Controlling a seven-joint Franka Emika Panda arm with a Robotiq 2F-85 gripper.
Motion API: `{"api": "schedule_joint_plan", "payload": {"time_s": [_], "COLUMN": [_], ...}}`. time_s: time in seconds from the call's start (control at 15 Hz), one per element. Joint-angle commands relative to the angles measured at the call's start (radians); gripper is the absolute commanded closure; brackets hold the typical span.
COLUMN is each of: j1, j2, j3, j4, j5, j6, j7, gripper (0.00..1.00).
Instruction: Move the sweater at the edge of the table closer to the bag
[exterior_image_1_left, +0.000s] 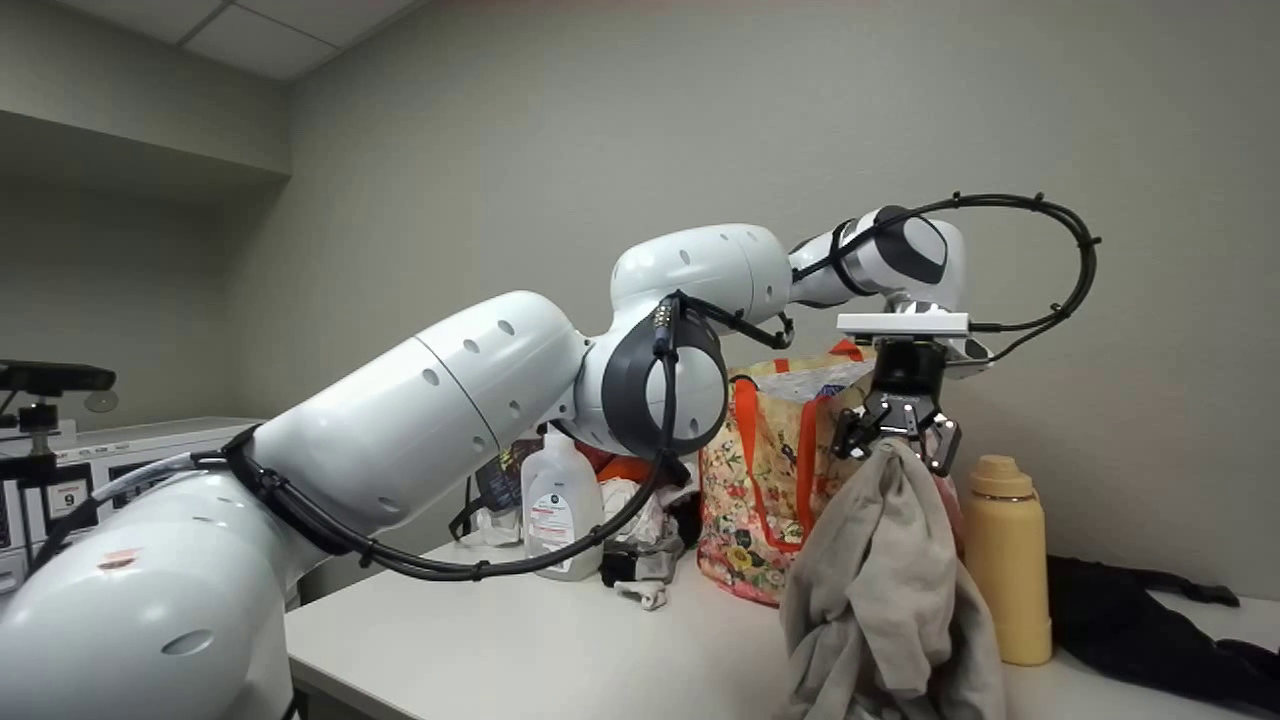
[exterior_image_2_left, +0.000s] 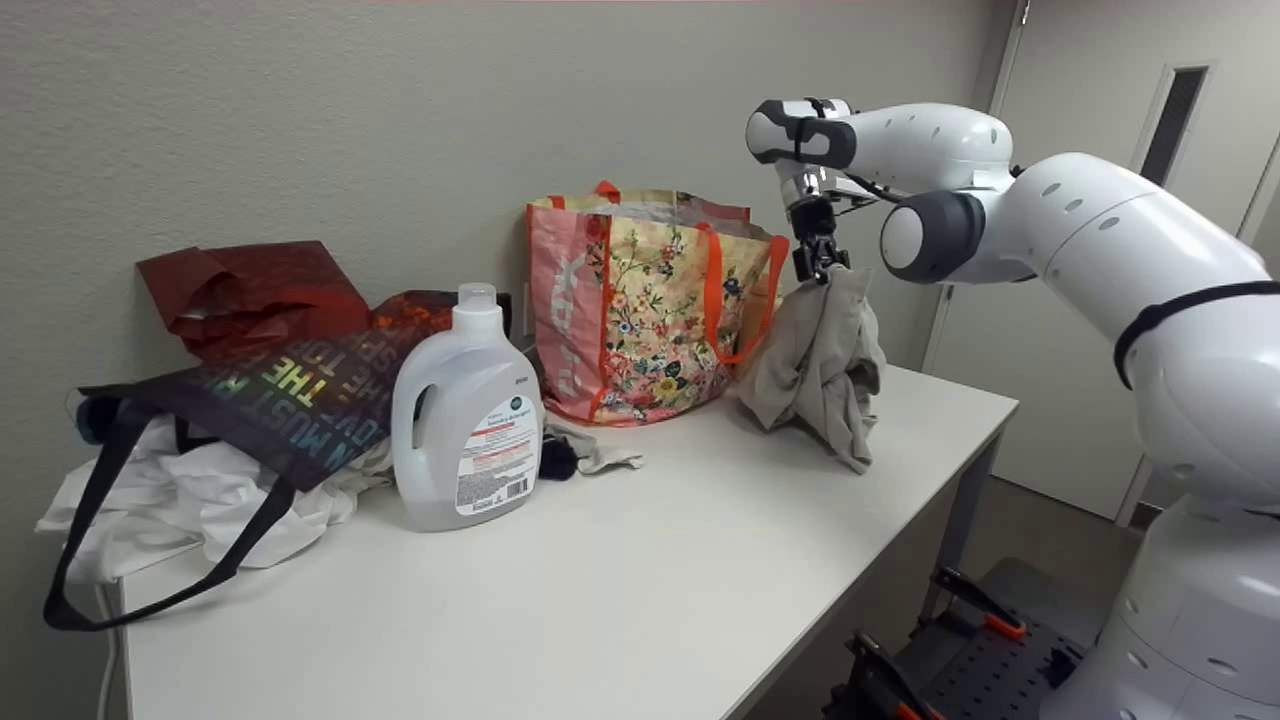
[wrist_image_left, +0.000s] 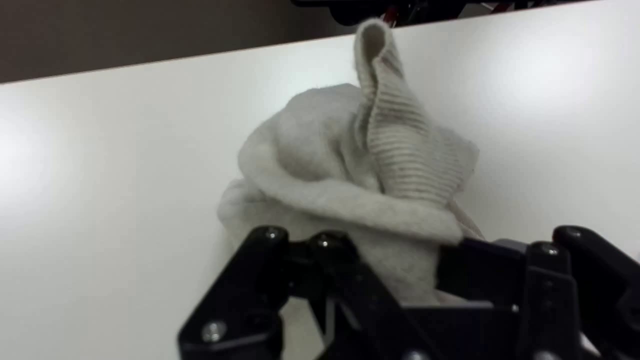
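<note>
By its top, the sweater (exterior_image_2_left: 822, 360) is pinched in the closed pincer (exterior_image_2_left: 822, 272), its length hung below, near the bag (exterior_image_2_left: 655, 325).

The arm (exterior_image_1_left: 440, 400) reaches outward, bent at its elbow (exterior_image_2_left: 935, 240). Below the wrist (exterior_image_1_left: 912, 250), the hand (exterior_image_1_left: 897, 450) points downward, its fingers (wrist_image_left: 547, 300) clamped in a grip.

A detergent jug (exterior_image_2_left: 465, 430) stands upright beside a dark lettered tote (exterior_image_2_left: 310, 395), which lies over white cloth (exterior_image_2_left: 215, 490). A capped yellow bottle (exterior_image_1_left: 1005, 560) also stands upright, black cloth (exterior_image_1_left: 1125, 620) just beside it.
</note>
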Motion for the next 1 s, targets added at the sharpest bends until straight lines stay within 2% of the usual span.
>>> {"api": "schedule_joint_plan", "payload": {"time_s": [0.0,0.47,0.73,0.93], "j1": [-0.03,-0.033,0.006,0.047], "j2": [-0.053,-0.053,-0.053,-0.05], "j3": [0.017,0.035,0.035,0.03], "j4": [-0.038,-0.035,-0.039,-0.037], "j5": [-0.005,-0.013,-0.029,-0.059], "j6": [-0.082,-0.182,-0.234,-0.315], "j7": [-0.154,-0.423,-0.557,-0.652], "gripper": [0.95,0.95,0.95,0.95]}}
